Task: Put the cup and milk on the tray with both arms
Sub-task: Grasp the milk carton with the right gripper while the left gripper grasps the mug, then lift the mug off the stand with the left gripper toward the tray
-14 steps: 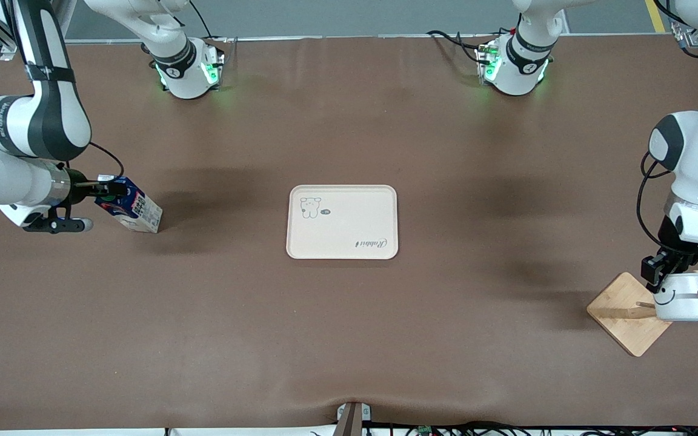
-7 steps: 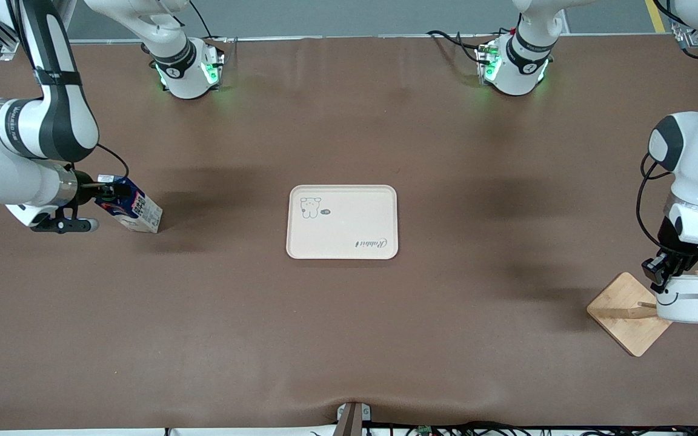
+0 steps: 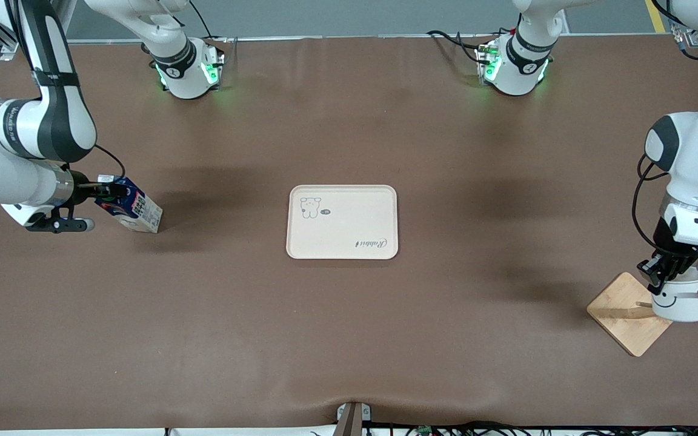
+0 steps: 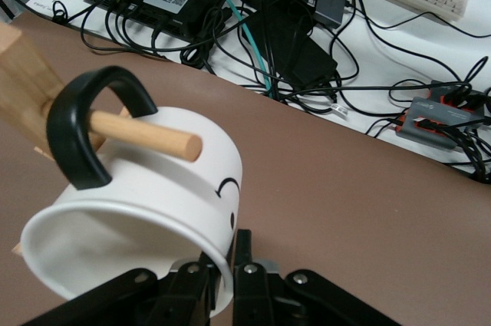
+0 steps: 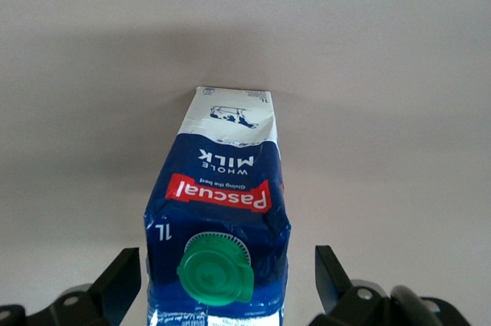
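The cup (image 3: 682, 304) hangs by its black handle on a wooden peg (image 4: 146, 133) of the stand, at the left arm's end of the table. My left gripper (image 3: 658, 275) is shut on the cup's rim (image 4: 224, 284), one finger inside and one outside. The milk (image 3: 134, 212) stands on the table at the right arm's end. My right gripper (image 3: 103, 191) is open around its blue top. In the right wrist view (image 5: 226, 288) there is a gap on each side of the milk (image 5: 222, 188). The tray (image 3: 349, 227) lies empty at mid-table.
The square wooden stand base (image 3: 618, 312) lies under the cup, near the table edge. The two arm bases (image 3: 188, 69) (image 3: 512, 66) stand along the edge farthest from the front camera. Cables and electronics (image 4: 291, 27) lie off the table edge.
The right arm's wrist has shifted slightly at the milk, which has not moved. The left gripper and the cup have shifted slightly on the peg.
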Robot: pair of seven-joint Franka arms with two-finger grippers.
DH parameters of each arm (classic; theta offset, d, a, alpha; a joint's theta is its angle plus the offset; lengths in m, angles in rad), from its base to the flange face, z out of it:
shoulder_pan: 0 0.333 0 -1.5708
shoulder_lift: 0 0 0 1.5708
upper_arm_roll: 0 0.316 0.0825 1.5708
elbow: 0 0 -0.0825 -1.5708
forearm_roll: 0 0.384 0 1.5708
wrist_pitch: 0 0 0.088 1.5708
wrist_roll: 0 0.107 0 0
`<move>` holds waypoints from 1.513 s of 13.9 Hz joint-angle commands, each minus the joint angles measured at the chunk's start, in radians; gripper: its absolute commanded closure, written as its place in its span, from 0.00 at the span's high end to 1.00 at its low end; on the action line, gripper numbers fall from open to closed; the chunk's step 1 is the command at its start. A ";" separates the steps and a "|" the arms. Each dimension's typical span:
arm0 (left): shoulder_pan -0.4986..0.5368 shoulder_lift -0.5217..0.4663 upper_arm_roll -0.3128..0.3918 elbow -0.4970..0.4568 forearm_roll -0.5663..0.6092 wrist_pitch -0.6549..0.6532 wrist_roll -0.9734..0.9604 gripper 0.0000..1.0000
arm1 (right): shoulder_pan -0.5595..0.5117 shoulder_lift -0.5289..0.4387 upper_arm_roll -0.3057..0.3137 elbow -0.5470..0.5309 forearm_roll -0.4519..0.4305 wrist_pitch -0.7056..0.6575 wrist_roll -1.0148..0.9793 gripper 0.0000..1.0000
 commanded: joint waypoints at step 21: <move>0.001 -0.057 -0.285 0.176 0.003 -0.439 -0.045 0.00 | -0.012 -0.022 0.012 -0.036 -0.013 0.034 -0.004 0.28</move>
